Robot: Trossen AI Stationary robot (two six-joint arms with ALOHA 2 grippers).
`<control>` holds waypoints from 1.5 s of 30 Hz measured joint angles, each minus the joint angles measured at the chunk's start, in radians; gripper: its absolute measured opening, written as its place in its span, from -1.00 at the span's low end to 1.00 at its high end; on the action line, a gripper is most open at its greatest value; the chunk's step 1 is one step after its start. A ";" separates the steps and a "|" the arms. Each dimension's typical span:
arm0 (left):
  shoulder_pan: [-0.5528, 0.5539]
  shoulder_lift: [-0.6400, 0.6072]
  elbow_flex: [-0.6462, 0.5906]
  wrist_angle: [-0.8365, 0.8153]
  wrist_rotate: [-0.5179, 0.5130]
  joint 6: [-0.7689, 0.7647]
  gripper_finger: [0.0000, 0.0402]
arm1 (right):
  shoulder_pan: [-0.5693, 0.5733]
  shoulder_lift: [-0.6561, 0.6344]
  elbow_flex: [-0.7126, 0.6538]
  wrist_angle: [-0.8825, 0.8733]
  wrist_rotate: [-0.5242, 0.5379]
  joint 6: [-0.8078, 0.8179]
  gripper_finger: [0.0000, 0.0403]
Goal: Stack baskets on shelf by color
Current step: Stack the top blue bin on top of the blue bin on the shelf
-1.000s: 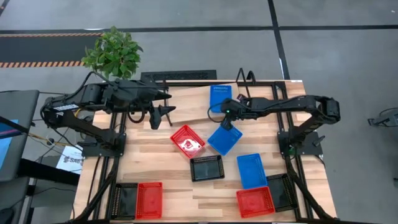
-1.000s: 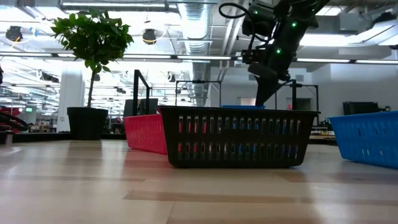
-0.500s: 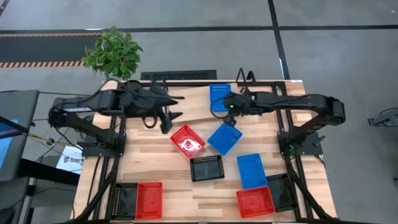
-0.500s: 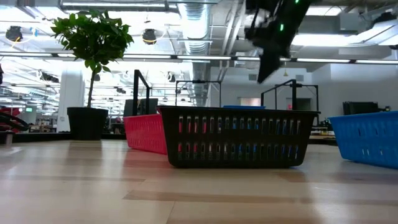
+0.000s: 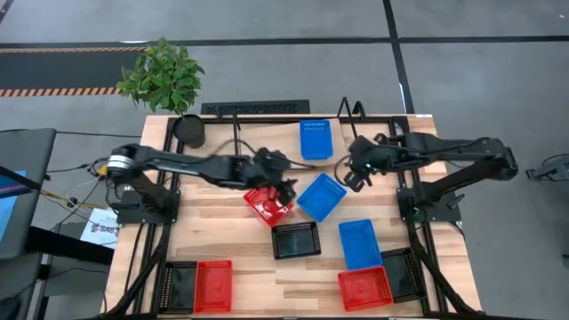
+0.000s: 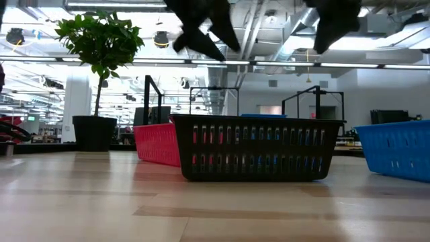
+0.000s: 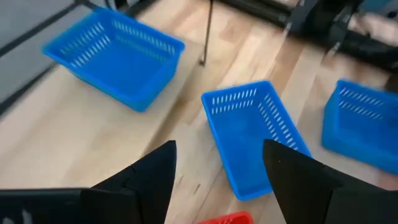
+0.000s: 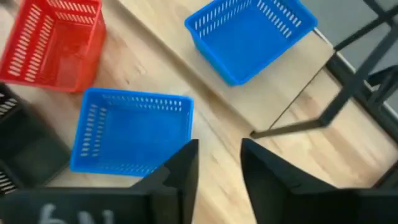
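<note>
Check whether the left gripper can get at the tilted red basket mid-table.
Probably yes. The left gripper hangs open right over that red basket, nothing between; the right gripper is off to the side.

We see bright, even light from overhead. In the low view, ceiling lamps (image 6: 161, 39) glare white, and both arms show as dark blurred shapes against them. The tabletop (image 5: 213, 240) carries only soft, short shadows. In the left wrist view, the blue baskets (image 7: 115, 56) appear slightly soft. In both wrist views, the near fingers (image 8: 171, 180) are out of focus.
</note>
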State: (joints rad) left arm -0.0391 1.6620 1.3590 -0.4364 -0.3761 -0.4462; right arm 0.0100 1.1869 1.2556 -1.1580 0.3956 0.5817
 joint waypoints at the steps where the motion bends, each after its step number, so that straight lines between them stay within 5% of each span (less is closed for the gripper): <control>1: 0.000 0.033 0.000 0.012 -0.001 0.000 0.13 | 0.017 -0.007 0.000 -0.009 0.001 0.024 -0.20; 7: 0.040 0.178 0.000 0.080 0.029 -0.067 0.13 | 0.113 -0.021 0.000 -0.026 0.038 0.111 -0.03; 14: 0.061 0.260 0.000 0.132 0.154 -0.125 0.13 | 0.169 -0.001 0.000 -0.024 0.061 0.127 -0.05; 38: 0.052 0.354 0.048 0.150 0.078 -0.085 0.13 | 0.174 0.017 0.000 -0.017 0.077 0.126 -0.14; 45: 0.053 0.376 0.050 0.145 0.087 -0.059 -0.01 | 0.174 0.017 0.000 -0.016 0.077 0.126 -0.13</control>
State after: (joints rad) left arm 0.0135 2.0378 1.4089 -0.2912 -0.2891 -0.5056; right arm 0.1837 1.2037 1.2556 -1.1740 0.4728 0.7074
